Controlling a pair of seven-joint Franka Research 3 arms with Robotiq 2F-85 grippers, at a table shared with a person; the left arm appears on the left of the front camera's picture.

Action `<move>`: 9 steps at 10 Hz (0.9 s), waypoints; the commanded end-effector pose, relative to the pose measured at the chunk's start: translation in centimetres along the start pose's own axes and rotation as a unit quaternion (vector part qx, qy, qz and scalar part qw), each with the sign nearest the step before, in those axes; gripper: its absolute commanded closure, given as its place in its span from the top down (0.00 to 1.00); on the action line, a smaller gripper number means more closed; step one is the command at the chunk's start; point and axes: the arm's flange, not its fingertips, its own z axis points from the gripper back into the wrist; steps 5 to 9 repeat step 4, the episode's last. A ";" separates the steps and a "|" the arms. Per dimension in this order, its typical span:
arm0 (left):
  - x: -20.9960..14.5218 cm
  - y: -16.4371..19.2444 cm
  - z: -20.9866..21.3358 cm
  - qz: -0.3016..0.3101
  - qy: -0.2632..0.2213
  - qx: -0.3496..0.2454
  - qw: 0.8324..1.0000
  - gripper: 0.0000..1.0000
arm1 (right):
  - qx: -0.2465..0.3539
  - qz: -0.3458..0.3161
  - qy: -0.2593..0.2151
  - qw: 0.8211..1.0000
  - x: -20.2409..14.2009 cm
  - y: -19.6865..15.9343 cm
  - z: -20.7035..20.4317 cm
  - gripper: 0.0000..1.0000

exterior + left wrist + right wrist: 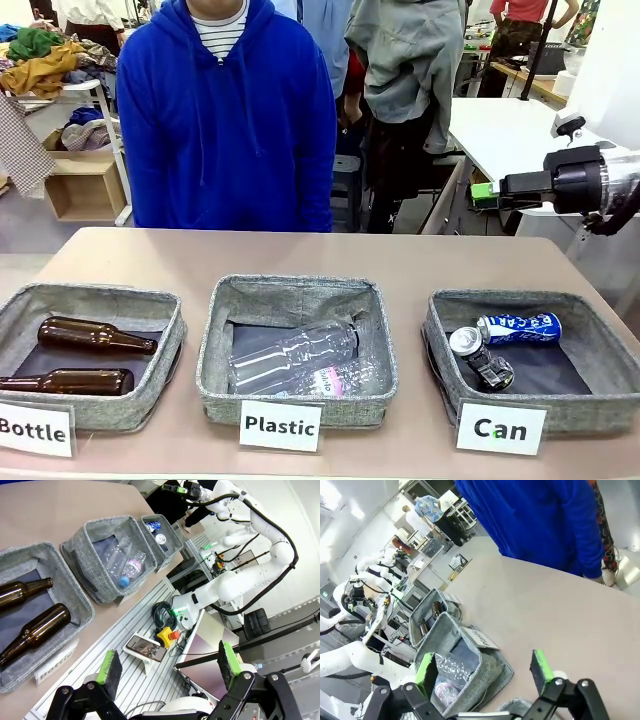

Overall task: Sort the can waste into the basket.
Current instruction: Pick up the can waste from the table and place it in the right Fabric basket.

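Note:
The basket (437, 345) carded "Can" (500, 428) stands at the table's front right. Inside it lie a blue and white can (518, 328) and a dented black can with a silver top (482, 358). My right gripper (480, 193) hovers high above and behind that basket, pointing left; in its own wrist view the right gripper (482, 670) is open with nothing between the pads. My left gripper (169, 665) is open too, off the table's near edge. From there the basket (173, 532) appears far off, with both cans (154, 526) in it.
The middle basket (215, 345) carded "Plastic" holds clear bottles (295, 355). The left basket (172, 335) carded "Bottle" holds two brown glass bottles (95, 337). A person in a blue hoodie (225, 120) stands at the far edge. Bare tabletop (300, 255) lies behind the baskets.

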 end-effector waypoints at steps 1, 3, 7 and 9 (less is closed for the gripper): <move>0.1 -0.3 -0.3 0.005 -0.006 -0.008 1.000 1.00 | -0.006 -0.007 0.004 1.000 0.6 0.3 0.2 1.00; 0.1 -0.3 -0.3 0.005 -0.006 -0.008 1.000 1.00 | -0.006 -0.007 0.004 1.000 0.6 0.3 0.2 1.00; 0.1 -0.3 -0.3 0.005 -0.006 -0.008 1.000 1.00 | -0.006 -0.007 0.004 1.000 0.6 0.3 0.2 1.00; 0.1 -0.3 -0.3 0.005 -0.006 -0.008 1.000 1.00 | -0.006 -0.007 0.004 1.000 0.6 0.3 0.2 1.00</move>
